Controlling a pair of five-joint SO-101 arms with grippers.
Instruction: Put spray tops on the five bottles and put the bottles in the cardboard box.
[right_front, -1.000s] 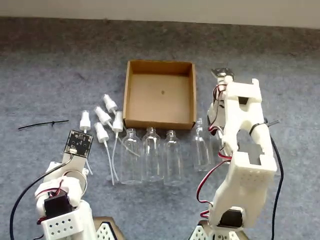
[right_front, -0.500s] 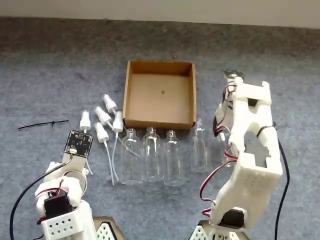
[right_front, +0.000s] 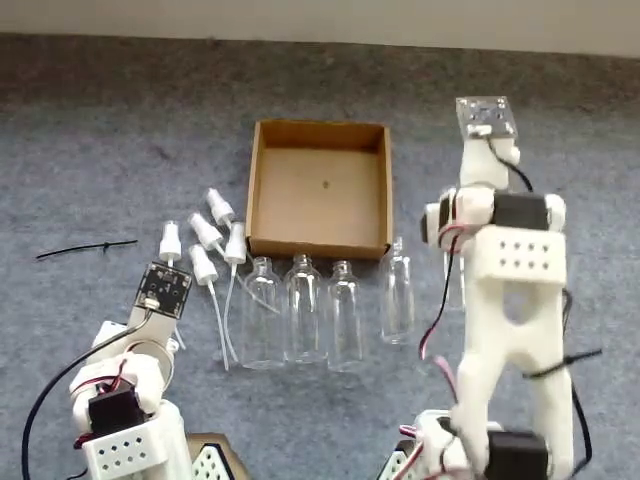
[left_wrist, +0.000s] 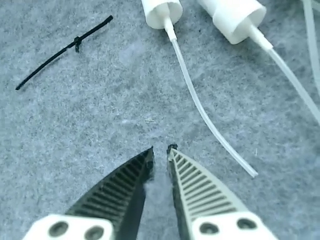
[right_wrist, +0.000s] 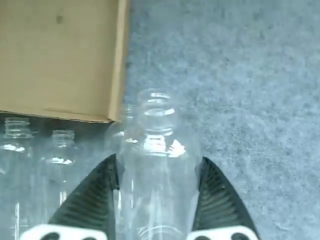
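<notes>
My right gripper (right_wrist: 159, 161) is shut on a clear, open-necked bottle (right_wrist: 159, 135), its dark fingers pressing both sides. In the high view that bottle (right_front: 454, 290) shows beside the raised right arm (right_front: 510, 260), right of the row. Several more capless bottles (right_front: 305, 305) lie in a row in front of the cardboard box (right_front: 320, 200), whose floor is bare. Several white spray tops (right_front: 205, 232) with long tubes lie left of the box. My left gripper (left_wrist: 160, 151) is partly open and holds nothing, low over the carpet near two spray tops (left_wrist: 161, 11).
A black cable tie (right_front: 85, 248) lies on the grey carpet at the far left, also seen ahead of the left gripper (left_wrist: 65, 50). The box's corner (right_wrist: 117, 60) and neighbouring bottles (right_wrist: 60, 150) sit close to the held bottle.
The right arm has risen from lying low over the rightmost bottle and swung a little right, with the bottle in its gripper. The left arm has barely shifted.
</notes>
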